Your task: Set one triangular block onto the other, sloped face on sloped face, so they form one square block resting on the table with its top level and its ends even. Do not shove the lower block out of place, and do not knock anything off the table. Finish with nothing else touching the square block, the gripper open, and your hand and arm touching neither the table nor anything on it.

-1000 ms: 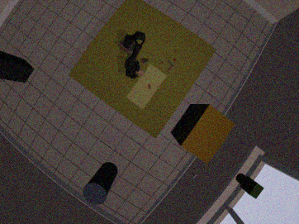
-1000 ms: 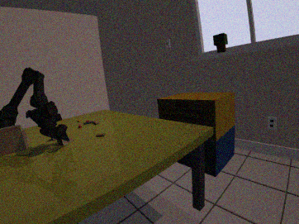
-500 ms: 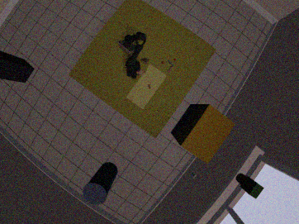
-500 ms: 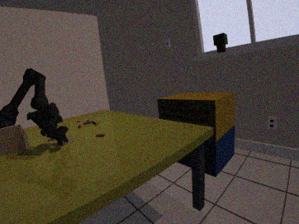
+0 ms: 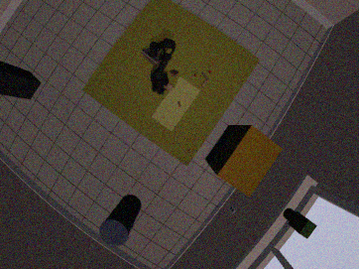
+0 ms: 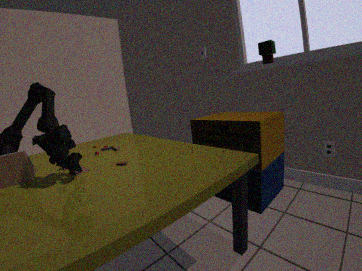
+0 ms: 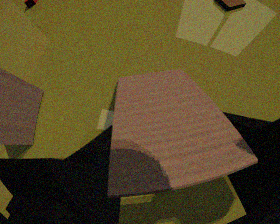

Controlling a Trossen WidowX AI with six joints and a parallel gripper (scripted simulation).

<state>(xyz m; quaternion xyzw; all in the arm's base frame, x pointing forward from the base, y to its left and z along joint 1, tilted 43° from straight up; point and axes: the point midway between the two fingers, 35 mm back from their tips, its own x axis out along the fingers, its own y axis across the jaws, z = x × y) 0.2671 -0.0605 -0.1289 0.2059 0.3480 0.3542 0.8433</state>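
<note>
A: Fingers are clamped on the pink triangular block (image 7: 169, 128). The pads themselves are hidden under it in the wrist view, only dark shadow below. Gripper (image 6: 74, 165) sits low over the table (image 6: 165, 181), at the left part of it in the exterior view.

B: Advice for the lift?

A: My read: go straight up first, no sideways drag, so nothing on the table gets nudged. Check the grip is square before turning it, since a sloped face can slip between the pads.

B: Where's the other block?

A: Second block (image 7: 15, 106) is at the left edge of the wrist view, near the held one but apart, same dull pink. Can't tell which way its slope faces.

B: How does the held one look?

A: Flat matte pink face, crisp edges, tilted toward the camera. Farther out: a pale sheet (image 7: 219, 25) with a small brown piece (image 7: 230, 1) on it, far right.
</note>
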